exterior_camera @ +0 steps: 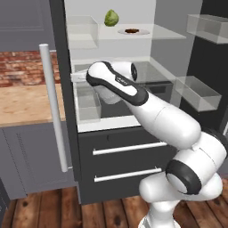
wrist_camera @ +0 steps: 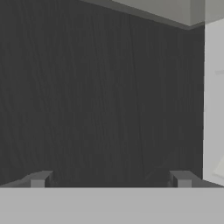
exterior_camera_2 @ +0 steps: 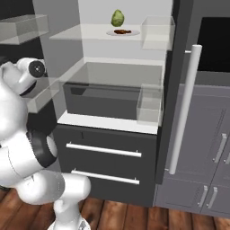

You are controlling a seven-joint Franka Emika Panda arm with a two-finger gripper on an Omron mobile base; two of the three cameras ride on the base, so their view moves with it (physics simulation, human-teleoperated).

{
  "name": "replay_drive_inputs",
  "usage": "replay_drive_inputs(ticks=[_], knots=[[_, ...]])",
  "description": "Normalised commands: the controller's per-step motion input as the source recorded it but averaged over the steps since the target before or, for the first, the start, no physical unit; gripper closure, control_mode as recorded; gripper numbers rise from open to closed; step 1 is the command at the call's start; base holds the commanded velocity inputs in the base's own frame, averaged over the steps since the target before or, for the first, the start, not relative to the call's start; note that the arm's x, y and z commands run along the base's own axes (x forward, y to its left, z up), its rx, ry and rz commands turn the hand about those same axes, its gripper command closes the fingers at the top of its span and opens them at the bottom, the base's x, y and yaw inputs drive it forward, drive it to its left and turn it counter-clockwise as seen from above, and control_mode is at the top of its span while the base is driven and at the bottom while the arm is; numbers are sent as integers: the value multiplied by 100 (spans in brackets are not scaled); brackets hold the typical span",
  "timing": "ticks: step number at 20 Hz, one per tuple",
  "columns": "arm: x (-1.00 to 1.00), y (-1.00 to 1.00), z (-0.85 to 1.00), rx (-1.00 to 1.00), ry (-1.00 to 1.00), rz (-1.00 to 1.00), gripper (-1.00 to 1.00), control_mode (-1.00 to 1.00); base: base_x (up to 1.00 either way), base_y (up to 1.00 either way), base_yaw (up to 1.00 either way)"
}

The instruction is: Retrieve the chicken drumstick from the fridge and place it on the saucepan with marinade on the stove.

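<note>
A: Where's the drumstick?

B: Fridge [exterior_camera: 67, 89] is open. The chicken drumstick [exterior_camera: 131, 30] is a small dark lump on a white plate [exterior_camera: 141, 32] on the upper glass shelf [exterior_camera: 167, 32], just to the 3 o'clock side of a green leafy vegetable [exterior_camera: 111, 18]. Same pair in the right base view: drumstick [exterior_camera_2: 121, 31] below and beside the green thing [exterior_camera_2: 117, 18].

A: Pincer?

B: Gripper [wrist_camera: 110, 179] is wide open, nothing between the tips. In the hand view I've got both fingertips [wrist_camera: 40, 178] at the bottom, looking at a dark grained surface with a white edge at 3 o'clock. I'd guess that's fridge door or drawer front, can't say which.

A: So which way do I go?

B: Up. From the left base view my arm's wrist [exterior_camera: 111, 80] sits at the middle compartment level, and the drumstick is at roughly 12 to 1 o'clock from it, a shelf higher and deeper in. Well apart, no contact.

A: Long axis?

B: Looks stretched 9 to 3 across the plate, but it's too small to be sure. I'd judge the hand has to lift clear of the shelf edge before reaching in. One arm only, so no choice there.
</note>
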Motion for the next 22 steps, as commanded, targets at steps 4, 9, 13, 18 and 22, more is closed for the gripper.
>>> replay_drive_inputs(ticks=[4, 9, 13, 18, 22], knots=[[53, 88, -25, 0, -1, -1, -100, -100, 0, 0, 0], [-35, -15, 29, 0, -15, -11, -100, -100, 0, 0, 0], [-76, -63, 58, 0, -16, -10, -100, -100, 0, 0, 0], [-34, -74, 60, -9, 2, -5, -100, -100, 0, 0, 0], [-21, -65, 53, -15, 33, -2, -100, -100, 0, 0, 0]])
